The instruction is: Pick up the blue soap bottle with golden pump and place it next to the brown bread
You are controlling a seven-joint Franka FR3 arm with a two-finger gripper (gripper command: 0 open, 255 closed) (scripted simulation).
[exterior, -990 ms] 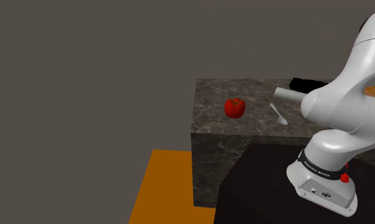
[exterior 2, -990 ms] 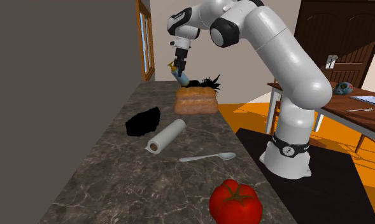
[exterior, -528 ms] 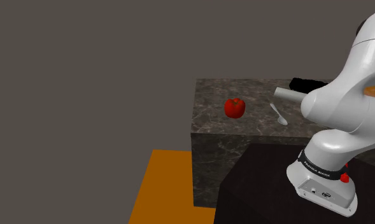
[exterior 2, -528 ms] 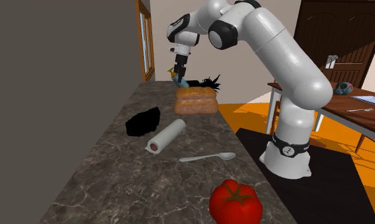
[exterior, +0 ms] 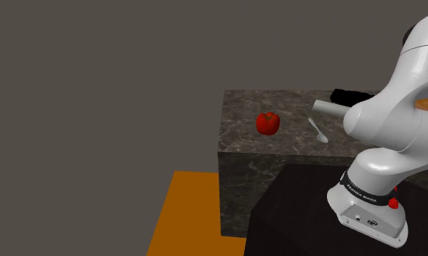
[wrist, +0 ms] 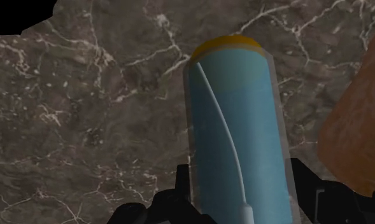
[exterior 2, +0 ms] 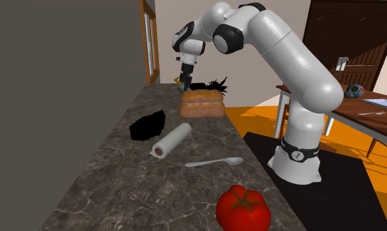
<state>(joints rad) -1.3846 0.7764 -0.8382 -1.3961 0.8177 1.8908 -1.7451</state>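
**Blue bottle held in the gripper at the bread end of the counter**

The dark marble counter (exterior 2: pixel 113 184) is the largest thing here. In the second exterior view it runs from the front of the picture back to the far end. The white arm (exterior 2: pixel 287 56) rises from its black stand (exterior: pixel 292 218) beside the counter and bends over this far end.

On the counter, the brown bread (exterior 2: pixel 201 104) lies at the far end. Nearer to the camera there is a flat black shape (exterior 2: pixel 148 125), then a white roll (exterior 2: pixel 172 140) lying on its side, then a red tomato (exterior 2: pixel 243 207) at the front. A pale spoon (exterior 2: pixel 215 161) lies between the roll and the tomato.

The soap bottle (wrist: pixel 237 133) is light blue with a golden end, and this end points up. The gripper (wrist: pixel 243 184) is closed on it: the 2 black fingers (wrist: pixel 181 188) press its 2 sides. In the wrist view the bread sits just beside the bottle. In the second exterior view the gripper (exterior 2: pixel 184 77) hangs just behind the bread. I cannot tell if the bottle touches the counter.
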